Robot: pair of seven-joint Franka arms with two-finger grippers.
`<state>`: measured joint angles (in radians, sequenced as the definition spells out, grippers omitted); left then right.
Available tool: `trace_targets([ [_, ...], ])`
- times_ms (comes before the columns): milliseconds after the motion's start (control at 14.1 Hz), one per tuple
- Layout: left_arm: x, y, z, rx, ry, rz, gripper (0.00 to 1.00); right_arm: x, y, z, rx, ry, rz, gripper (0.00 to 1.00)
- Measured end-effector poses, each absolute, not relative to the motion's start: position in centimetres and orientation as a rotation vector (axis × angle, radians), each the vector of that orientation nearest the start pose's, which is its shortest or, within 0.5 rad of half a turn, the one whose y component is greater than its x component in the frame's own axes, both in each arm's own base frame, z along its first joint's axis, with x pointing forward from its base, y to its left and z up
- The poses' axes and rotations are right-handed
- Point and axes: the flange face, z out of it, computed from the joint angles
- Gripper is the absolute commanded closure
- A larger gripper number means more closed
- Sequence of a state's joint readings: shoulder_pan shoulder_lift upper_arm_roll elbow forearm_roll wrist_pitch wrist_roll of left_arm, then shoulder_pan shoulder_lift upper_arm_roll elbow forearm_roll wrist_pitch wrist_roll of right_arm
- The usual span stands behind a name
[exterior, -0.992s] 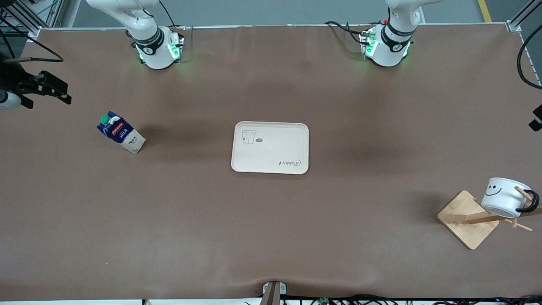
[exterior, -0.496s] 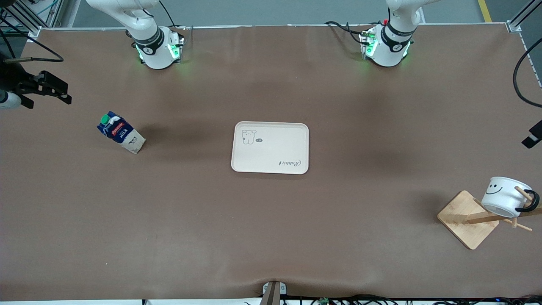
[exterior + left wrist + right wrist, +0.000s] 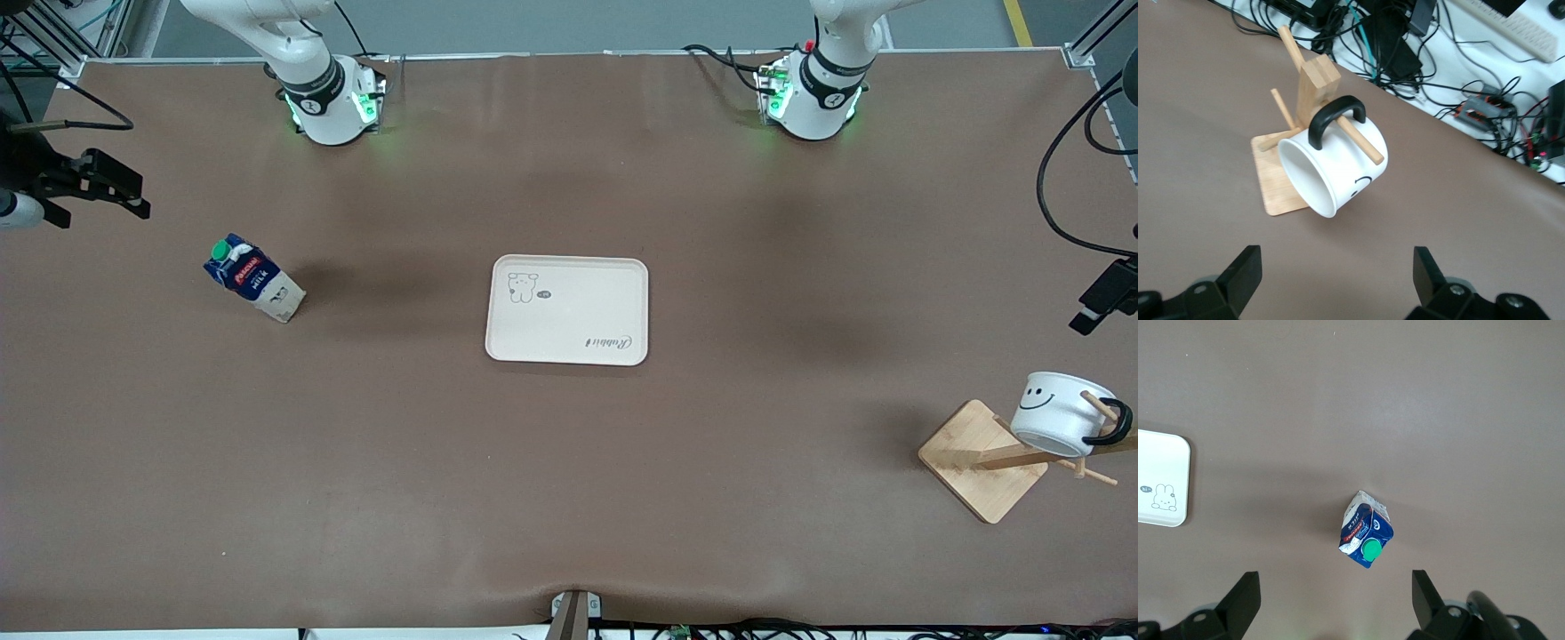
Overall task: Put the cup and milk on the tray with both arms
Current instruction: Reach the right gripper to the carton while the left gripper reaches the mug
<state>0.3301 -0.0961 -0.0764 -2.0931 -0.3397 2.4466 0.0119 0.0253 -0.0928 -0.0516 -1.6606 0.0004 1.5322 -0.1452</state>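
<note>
In the front view the tray (image 3: 567, 310), with "Rabbit" script in its lower corner, lies mid-frame; the milk (image 3: 253, 277), lettered "milk" under a red label, stands at the right arm's end, and the cup (image 3: 1060, 412) hangs on a wooden rack (image 3: 985, 460) at the frame's right edge by the left arm's end. In the left wrist view the left gripper (image 3: 1337, 277) is spread wide and empty, with the smiley cup at mid-frame between and above its fingers (image 3: 1241, 268), apart from them. In the right wrist view the right gripper (image 3: 1336, 600) is likewise wide and empty over the milk, which stands well beyond its fingers (image 3: 1428, 597), untouched.
</note>
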Motion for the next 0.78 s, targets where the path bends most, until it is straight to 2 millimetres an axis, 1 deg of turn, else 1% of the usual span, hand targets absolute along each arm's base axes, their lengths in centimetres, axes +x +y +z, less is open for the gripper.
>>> trace_targets([
  [142,54.5,14.4,50.2,-3.197,-0.787,-0.823,0.00,52.1,-1.5,62.9,-3.127,-0.187,0.056,0.00],
  [283,55.1,15.0,48.8,-3.204,-0.808,-0.875,0.00,52.1,-1.5,62.7,-3.127,-0.187,0.059,0.00],
  [496,56.0,16.3,45.9,-3.198,-0.847,-0.952,0.00,52.8,-1.2,61.7,-3.123,-0.192,0.086,0.00],
  [708,56.4,17.3,43.4,-3.213,-0.894,-1.041,0.00,53.3,-1.1,61.0,-3.122,-0.195,0.102,0.00],
  [779,56.5,17.4,42.7,-3.222,-0.898,-1.067,0.03,53.3,-1.1,61.0,-3.122,-0.195,0.103,0.00],
])
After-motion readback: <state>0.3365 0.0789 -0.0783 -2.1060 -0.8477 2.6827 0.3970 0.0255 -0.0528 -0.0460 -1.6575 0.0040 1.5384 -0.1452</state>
